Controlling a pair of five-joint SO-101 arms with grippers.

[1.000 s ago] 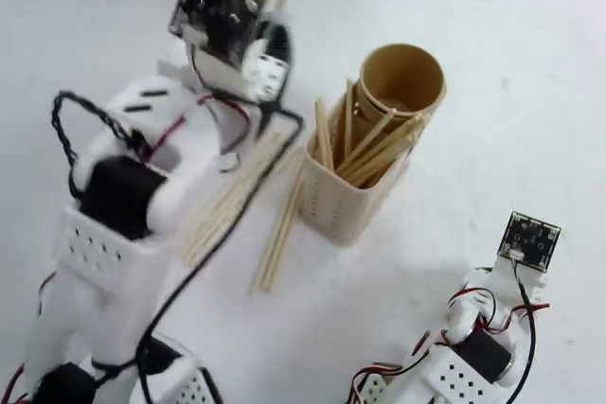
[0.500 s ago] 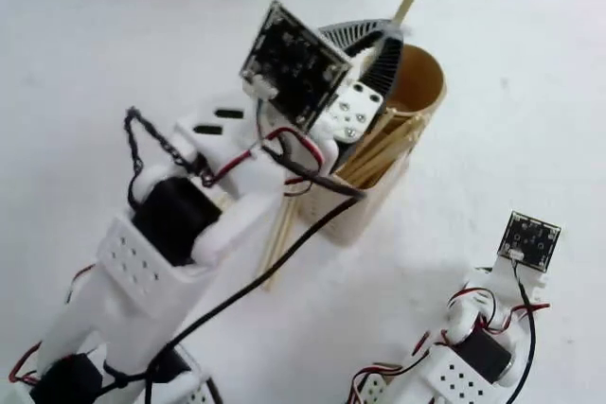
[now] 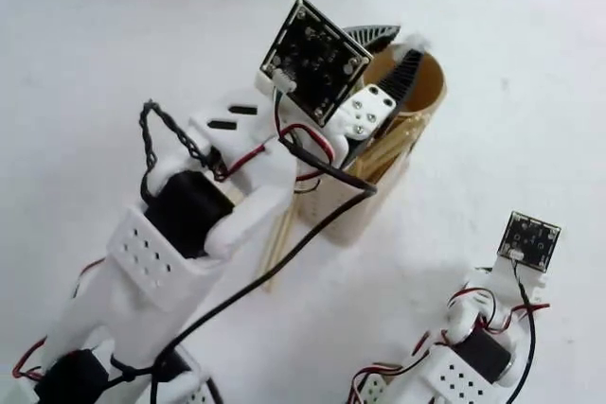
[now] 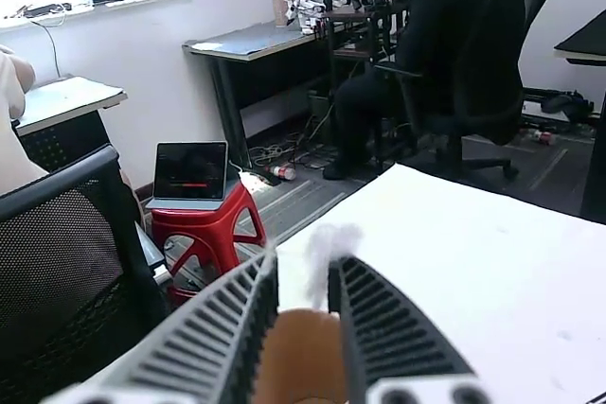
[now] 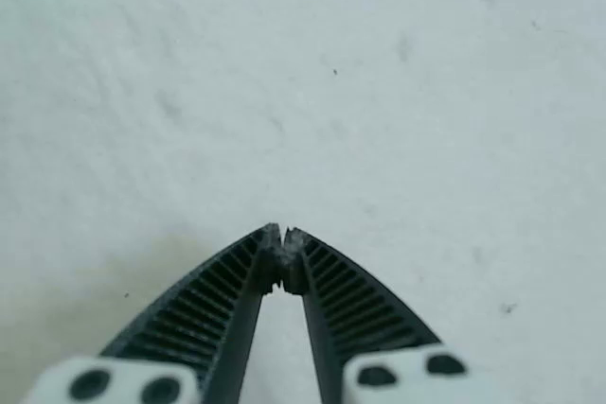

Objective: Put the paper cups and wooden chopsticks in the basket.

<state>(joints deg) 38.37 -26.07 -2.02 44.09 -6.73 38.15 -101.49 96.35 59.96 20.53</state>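
Left gripper (image 4: 303,267): jaws parted by a narrow gap with a blurred, pale thin thing between their tips, poised right over the paper cup (image 3: 429,84), likely so a stick drops inside it.
Paper cup: upright at the far end of the basket (image 3: 374,205).
Basket: mid-table, chopsticks (image 3: 393,144) leaning inside against the cup.
Loose chopsticks (image 3: 275,245): on the table (image 3: 530,92) just left of the basket, not yet collected.
Right gripper (image 5: 284,254): jaws closed tip to tip and empty, parked over bare table, near right.
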